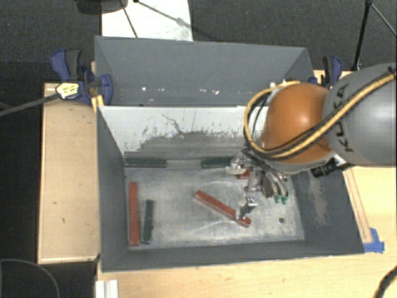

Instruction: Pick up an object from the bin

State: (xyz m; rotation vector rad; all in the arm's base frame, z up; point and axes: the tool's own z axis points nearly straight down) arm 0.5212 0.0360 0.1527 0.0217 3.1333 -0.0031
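The arm (366, 126) comes in over the right rim of the grey metal bin (198, 67) and bends down steeply into its right half. Its wrist wears a rounded orange cover (291, 126), with yellow and black cables (253, 120) looped round the cover's left side. Below the cover the gripper (247, 213) points down at the bin floor and its tip meets the right end of a reddish-brown stick (217, 205). This stick lies flat and aslant on the floor, right of the middle, its left end farther back and its right end nearer the front wall.

Whether the gripper is open or closed cannot be told: its tip is small and dark against the stick's end, and the wrist hardware above crowds it. For the same reason it is not clear whether the stick's end sits inside the gripper or merely beside it. The cover and wrist hide the right rear part of the floor.

Well apart, by the left wall, a red stick (133, 213) and a dark green stick (147, 221) lie side by side, running front to back. Two more dark green sticks (146, 162) (216, 162) lie along the foot of the back wall, the right one partly cut off by the wrist.
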